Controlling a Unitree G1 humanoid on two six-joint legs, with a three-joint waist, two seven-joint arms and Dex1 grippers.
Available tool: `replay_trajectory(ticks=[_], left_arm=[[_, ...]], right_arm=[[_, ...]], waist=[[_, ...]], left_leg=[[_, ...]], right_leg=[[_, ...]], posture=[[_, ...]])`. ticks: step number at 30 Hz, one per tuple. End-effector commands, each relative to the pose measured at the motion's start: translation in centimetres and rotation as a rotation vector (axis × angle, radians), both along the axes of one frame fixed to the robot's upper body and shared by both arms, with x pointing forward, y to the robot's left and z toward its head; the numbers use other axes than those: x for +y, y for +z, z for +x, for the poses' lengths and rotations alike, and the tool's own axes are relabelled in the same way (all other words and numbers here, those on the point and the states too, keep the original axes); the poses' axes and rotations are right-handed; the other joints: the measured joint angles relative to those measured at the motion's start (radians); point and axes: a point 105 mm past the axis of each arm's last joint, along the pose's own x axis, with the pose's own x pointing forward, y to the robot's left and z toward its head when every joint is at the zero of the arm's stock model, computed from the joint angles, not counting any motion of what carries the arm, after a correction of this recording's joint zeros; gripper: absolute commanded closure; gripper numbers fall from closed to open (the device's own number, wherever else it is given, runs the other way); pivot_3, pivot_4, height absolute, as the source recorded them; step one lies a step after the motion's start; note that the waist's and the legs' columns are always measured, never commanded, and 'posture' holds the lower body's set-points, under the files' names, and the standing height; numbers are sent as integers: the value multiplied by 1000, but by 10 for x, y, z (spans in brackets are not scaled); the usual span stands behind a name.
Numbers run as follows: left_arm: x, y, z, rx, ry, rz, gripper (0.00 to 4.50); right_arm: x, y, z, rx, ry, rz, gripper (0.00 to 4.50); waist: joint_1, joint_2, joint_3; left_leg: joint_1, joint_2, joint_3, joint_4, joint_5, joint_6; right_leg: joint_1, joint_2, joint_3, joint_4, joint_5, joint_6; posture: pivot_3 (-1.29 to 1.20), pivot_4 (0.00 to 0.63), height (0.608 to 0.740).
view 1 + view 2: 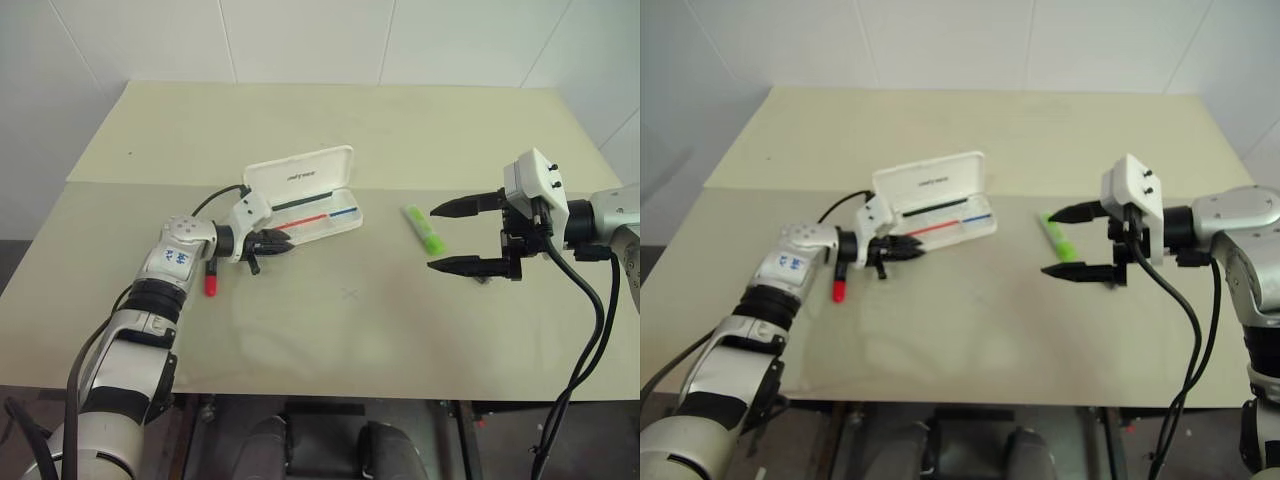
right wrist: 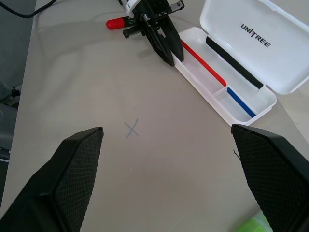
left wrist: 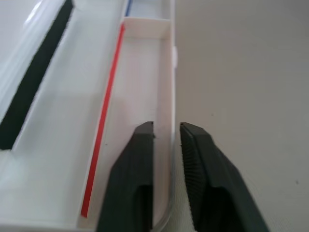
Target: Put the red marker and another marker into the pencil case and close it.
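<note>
pencil case (image 1: pixel 318 195): lying open at upper centre, left gripper (image 1: pixel 272 243) pinching its front wall. red marker (image 1: pixel 212 280): lying lower left beneath that arm. right gripper (image 1: pixel 468 237): gaping, beside the green highlighter (image 1: pixel 424 229).

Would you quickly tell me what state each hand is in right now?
Left hand: closed on the near wall of the pencil case.
Right hand: open, holding nothing, above the table beside the green highlighter.
</note>
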Motion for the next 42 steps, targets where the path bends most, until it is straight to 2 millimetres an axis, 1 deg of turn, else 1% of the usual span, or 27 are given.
replay_trajectory(ticks=[1, 8, 10, 12, 13, 15, 16, 19, 22, 25, 28, 32, 36, 42], left_arm=[[3, 6, -8, -7, -39, -19, 4481], [9, 9, -16, -33, -46, -5, 4481], [8, 23, -33, -67, -113, -8, 4481], [6, 30, -45, -79, -155, -2, 4481], [1, 31, -62, -78, -214, 13, 4481], [-10, 25, -96, -74, -335, 71, 4481], [-14, 21, -108, -72, -374, 94, 4481], [-21, 7, -122, -73, -405, 140, 4481], [-22, -1, -124, -73, -407, 168, 4481], [-27, -9, -116, -84, -382, 195, 4481], [-33, -9, -112, -95, -375, 185, 4481], [-38, -11, -112, -93, -379, 170, 4481], [-42, -13, -111, -102, -373, 160, 4481], [-43, -13, -111, -103, -372, 159, 4481]], right_arm=[[-2, 12, -3, -58, 2, -6, 0], [0, 12, -2, -58, 10, -8, 0], [-1, 13, -2, -58, 10, -11, 0], [-2, 13, -3, -58, 10, -12, 0], [-3, 13, -3, -56, 7, -14, 0], [-4, 12, -3, -54, 2, -16, 0], [-4, 11, -2, -53, 2, -16, 0], [-1, 10, -2, -51, 8, -19, 0], [2, 9, -5, -37, 29, -28, 0], [-5, 2, -12, 8, 36, -83, 0], [-9, -3, -28, 60, 73, -113, 0], [-8, -9, -39, 90, 96, -122, 0], [-6, -9, -40, 84, 88, -112, 0], [-6, -9, -40, 84, 86, -110, 0]], waist=[[0, 0, 0], [0, 0, 0], [-3, -1, 0], [-4, -1, 1], [-2, -2, 1], [-2, -2, 1], [-1, -2, 1], [8, -2, 1], [11, -2, 1], [15, -2, 1], [27, -3, 2], [26, -3, 2], [24, -3, 2], [26, -3, 2]], left_leg=[[0, 0, 0, 0, 0, 0], [0, 0, 0, 0, 0, 0], [0, 0, 0, 0, 0, 0], [0, 1, 0, -1, 0, 0], [0, 1, 0, -1, 0, 0], [0, 1, 0, -1, 0, 0], [0, 2, 0, -1, 0, 0], [0, 2, 0, 0, -1, 0], [1, 2, 0, 1, -1, 0], [0, 2, 0, 0, -1, 0], [0, 2, 0, 0, -2, 0], [0, 2, 0, 2, -2, 0], [0, 2, 0, 1, -2, 0], [0, 3, 0, 1, -2, 0]], right_leg=[[0, 0, 0, 0, 0, 0], [0, 0, 0, 0, 0, 0], [0, 0, 0, 0, 0, 0], [-1, 0, 1, 0, 0, 0], [-1, 1, 1, 0, 0, 0], [0, 1, 1, 0, 0, 0], [0, 1, 1, -1, 0, 0], [1, 1, 1, 0, 0, -1], [1, 1, 1, -1, 0, -1], [1, 1, 1, -1, 0, -1], [1, 1, 0, -2, 0, -1], [2, 1, 1, -2, 1, -1], [1, 1, 1, -2, 1, -1], [2, 2, 1, -3, 1, -1]], posture=[[0, 150, 740], [0, 150, 740], [0, 150, 740], [0, 150, 740], [0, 150, 740], [0, 150, 740], [0, 150, 740], [0, 150, 740], [0, 150, 740], [0, 150, 740], [0, 150, 740], [0, 150, 740], [0, 150, 740], [0, 150, 740]])
